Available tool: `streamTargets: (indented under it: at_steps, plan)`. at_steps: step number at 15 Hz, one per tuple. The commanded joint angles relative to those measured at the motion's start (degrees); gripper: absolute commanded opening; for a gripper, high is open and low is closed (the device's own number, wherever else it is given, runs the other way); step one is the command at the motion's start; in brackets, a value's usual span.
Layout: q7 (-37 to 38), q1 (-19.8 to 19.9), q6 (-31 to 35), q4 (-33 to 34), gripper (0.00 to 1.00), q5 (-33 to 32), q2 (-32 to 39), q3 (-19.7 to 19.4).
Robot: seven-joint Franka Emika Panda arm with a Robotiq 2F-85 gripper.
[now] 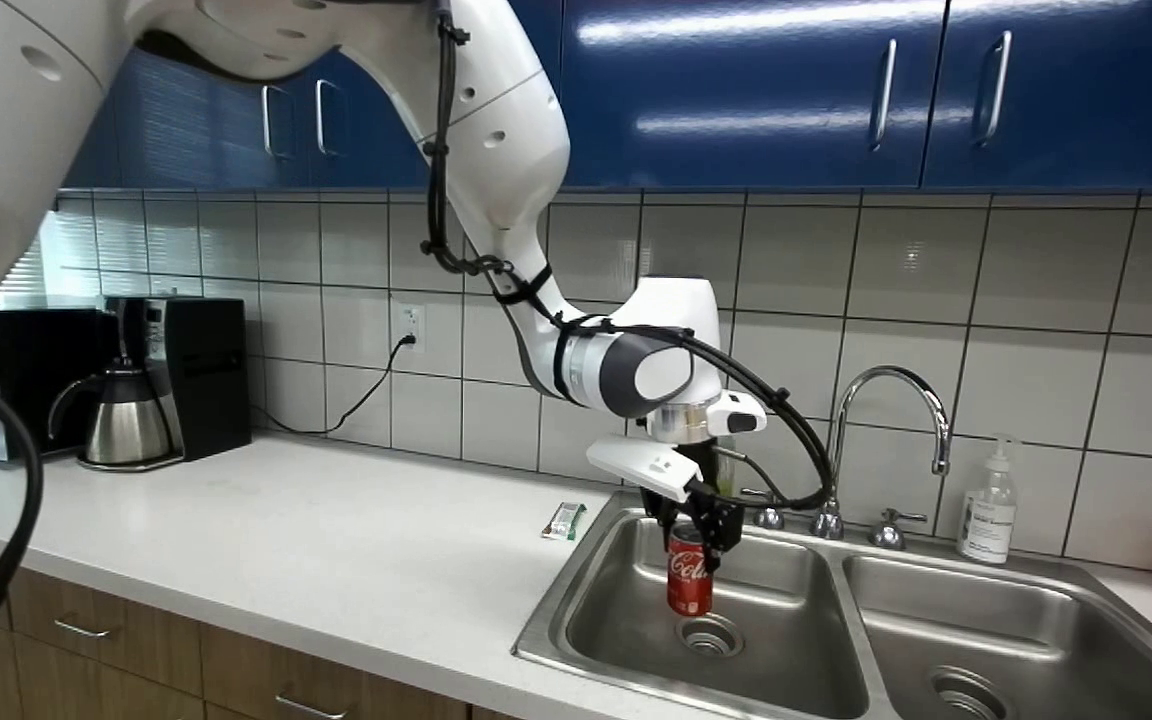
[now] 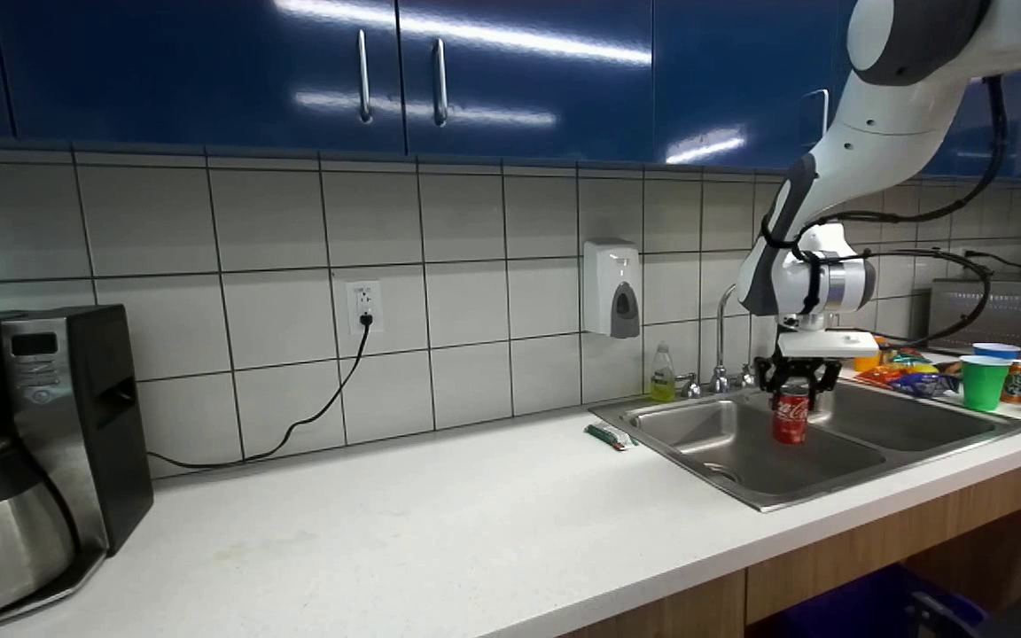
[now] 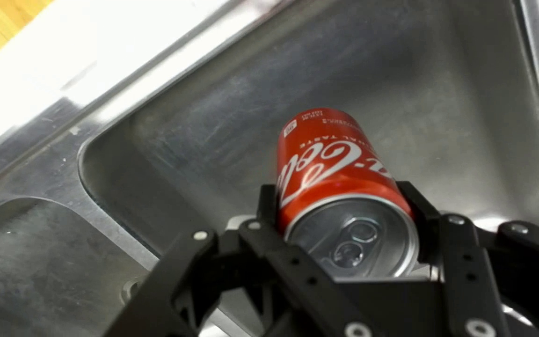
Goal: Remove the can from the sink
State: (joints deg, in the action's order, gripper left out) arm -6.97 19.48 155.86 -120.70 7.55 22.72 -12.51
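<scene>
While the fingers [image 3: 268, 206] pinch the can [image 3: 328, 159] near its top, its roughly upright body extends below them; its base should need to clear the rim of the sink [image 1: 538, 640].

Can [image 1: 688, 575], red with silvery lid [image 3: 325, 224], held upright over one basin [image 1: 786, 640] of a stainless-steel double sink [image 1: 546, 622].
Can: red body, white script lettering, "Cola" legible; lid with ring tab [image 3: 356, 242], turned toward the camera in the wrist view; gripped by the sides near the lid; base appears clear of the basin floor, showing just above the drain [image 1: 709, 637] in an exterior view. Sink: basins side by side with rounded corners and a narrow divider [image 1: 855, 628] between; a round drain in each; floor streaked and scuffed in the wrist view; curved chrome faucet [image 1: 886, 372] at the back, lever handle [image 1: 888, 530] on either side.
</scene>
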Motion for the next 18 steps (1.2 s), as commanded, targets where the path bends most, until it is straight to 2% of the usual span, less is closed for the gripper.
streamTargets:
  at_steps: [1, 9, 18]
  plan:
    - [-1.1, -1.3, -2.1, -5.8, 0.38, -2.0, -6.7, 0.8]
    - [-0.7, -7.1, -1.8, -13.8, 0.38, -5.3, -12.5, 2.9]
    - [0.0, -13.0, -1.3, -19.6, 0.38, -7.7, -14.6, 6.0]
